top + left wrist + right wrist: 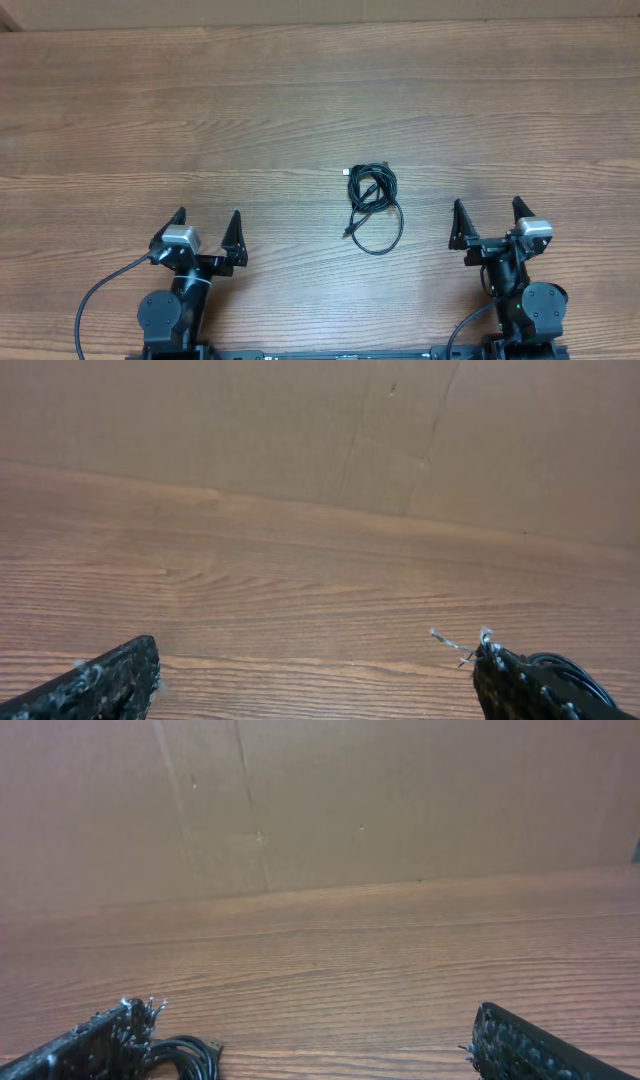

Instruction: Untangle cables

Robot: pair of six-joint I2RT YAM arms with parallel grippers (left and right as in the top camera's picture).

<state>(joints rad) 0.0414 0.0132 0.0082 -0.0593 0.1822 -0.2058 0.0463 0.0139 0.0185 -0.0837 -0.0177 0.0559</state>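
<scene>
The cables [373,204] lie as one small tangle of thin black cord in loose loops on the wooden table, between the two arms and slightly farther out. A silver plug end sticks out at its upper left. My left gripper [208,231] rests open at the near left, well left of the tangle, nothing between its fingers. At the near right my right gripper [488,222] is open and empty too. In the right wrist view, the cables [185,1055] peek out beside the left finger. The left wrist view shows the cables [570,665] behind the right finger.
The wooden table [200,110] stretches away from both arms. A brown cardboard wall [300,430] stands along its far edge. Thick black robot cables [95,300] run from the arm bases at the near edge.
</scene>
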